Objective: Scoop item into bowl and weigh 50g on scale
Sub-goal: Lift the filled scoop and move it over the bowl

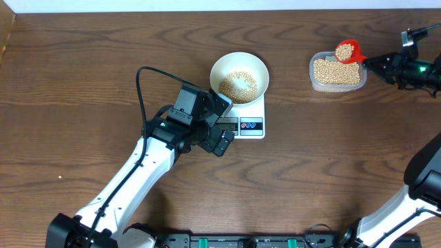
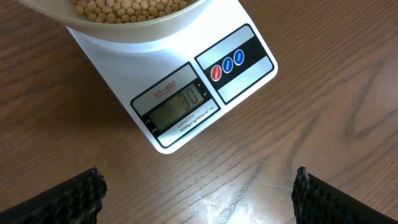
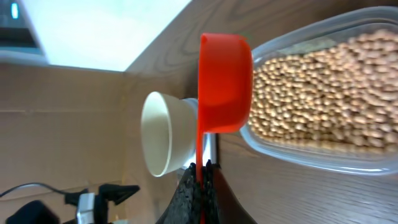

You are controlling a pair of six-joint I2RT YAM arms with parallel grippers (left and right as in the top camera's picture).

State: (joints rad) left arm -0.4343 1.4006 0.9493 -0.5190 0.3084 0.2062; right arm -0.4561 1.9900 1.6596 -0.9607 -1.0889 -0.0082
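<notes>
A white bowl (image 1: pixel 239 76) holding tan beans (image 1: pixel 238 85) stands on the white scale (image 1: pixel 253 118), whose display (image 2: pixel 179 106) is lit. My left gripper (image 1: pixel 222 124) hovers open over the scale's near-left corner, its black fingers (image 2: pixel 68 199) wide apart with bare table between them. At the far right my right gripper (image 1: pixel 377 63) is shut on the handle of a red scoop (image 1: pixel 347 50) loaded with beans, held over the clear tub (image 1: pixel 337 72) of beans. In the right wrist view the scoop (image 3: pixel 224 84) shows edge-on beside the tub (image 3: pixel 323 99), with the bowl (image 3: pixel 166 134) beyond.
The tub sits near the table's far right edge. My left arm (image 1: pixel 138 172) stretches from the bottom left across the wood table (image 1: pixel 324 165). A black cable (image 1: pixel 141 89) loops above it.
</notes>
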